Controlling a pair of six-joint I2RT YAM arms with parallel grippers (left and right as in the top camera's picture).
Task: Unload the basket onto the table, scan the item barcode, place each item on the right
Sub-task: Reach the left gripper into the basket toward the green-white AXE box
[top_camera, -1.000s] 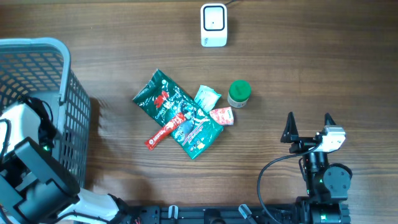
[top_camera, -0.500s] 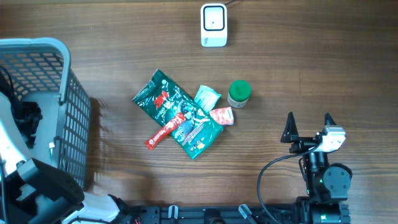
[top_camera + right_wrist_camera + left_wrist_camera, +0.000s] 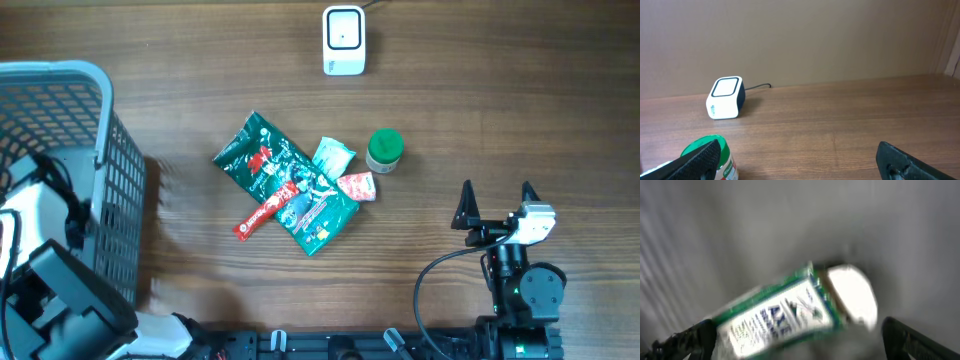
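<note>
**Left gripper (image 3: 797,332) spread by a bottle in the basket**

Left wrist view, heavily blurred. Both dark fingers (image 3: 687,340) stand wide apart at the lower corners and clamp nothing. A green-and-white bottle (image 3: 782,312) lies just ahead of them, between their lines and tilted, with a white patch at its right end. I cannot tell whether either finger touches it. Grey basket (image 3: 60,75) floor fills the view past the bottle.

Overhead view. I see this arm inside the basket, well to the left of everything else. The right gripper (image 3: 497,203), likewise spread and empty, sits over the table (image 3: 520,100). Far ahead of it and to its left stands the white scanner (image 3: 344,40). Nearer, ahead-left of its fingers, stands a green-lidded jar (image 3: 384,150). Further left again lies a heap of packets (image 3: 285,190).
</note>
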